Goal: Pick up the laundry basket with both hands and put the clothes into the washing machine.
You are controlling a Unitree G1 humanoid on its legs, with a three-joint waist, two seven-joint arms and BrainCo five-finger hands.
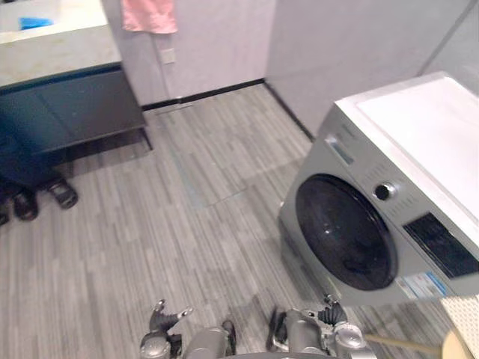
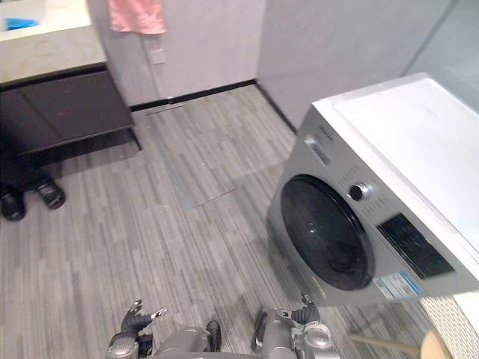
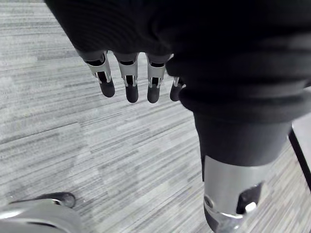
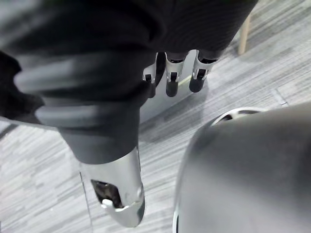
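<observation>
I see both hands hanging released over the floor [image 1: 187,224], left hand [image 3: 127,80] and right hand [image 4: 176,77]. Washing machine [image 1: 389,202] door is closed. A woven basket [image 1: 465,325] corner stands beside it; contents hidden.

Soft even light, faint shadows — blurry wrist close-ups

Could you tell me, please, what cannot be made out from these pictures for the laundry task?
- Inside of the washing machine: hidden behind its closed dark door in both eye views.
- Pale woven thing beside the machine: cut off by the corner of the left eye view, so I cannot tell whether it is the basket.
- Person's shoes by the cabinet: the rest is cut off at the edge.
</observation>
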